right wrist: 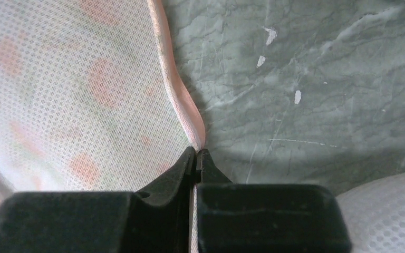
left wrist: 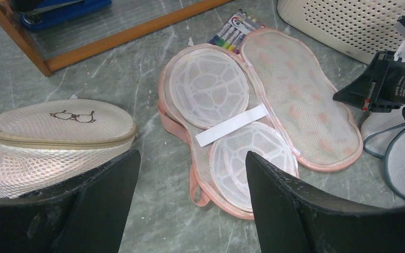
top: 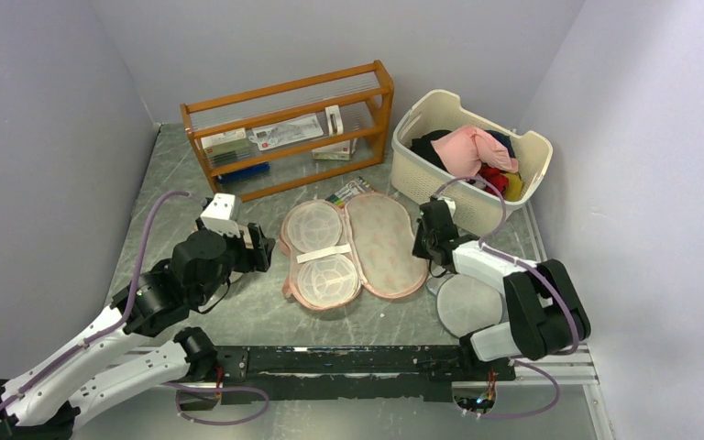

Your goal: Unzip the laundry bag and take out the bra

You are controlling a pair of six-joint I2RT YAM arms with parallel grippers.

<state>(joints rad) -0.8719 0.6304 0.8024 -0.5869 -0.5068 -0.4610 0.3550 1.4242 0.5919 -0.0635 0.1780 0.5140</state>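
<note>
pinching the open laundry bag (top: pixel 380 243) at its right rim, right gripper (right wrist: pixel 196 153) clamped on it; left gripper (left wrist: pixel 192 158) jaws wide apart, left of bag.

1. The laundry bag (top: pixel 380 243) – peach, with faint flowers showing through – lies flat and wide open, its lid flipped over to the right.
2. The bra (top: pixel 472 151) – soft and pink – sits on top inside the white basket (top: pixel 412 179).

Marker pack (left wrist: pixel 235 32): beyond the laundry bag (left wrist: pixel 300 100), partly hidden by its rim.
Beige pouch (left wrist: pixel 52 137): left of the bag, cut by the frame edge, base behind the left fingers (left wrist: pixel 100 205).
Wooden rack (top: pixel 289 128): labels unreadable.
</note>
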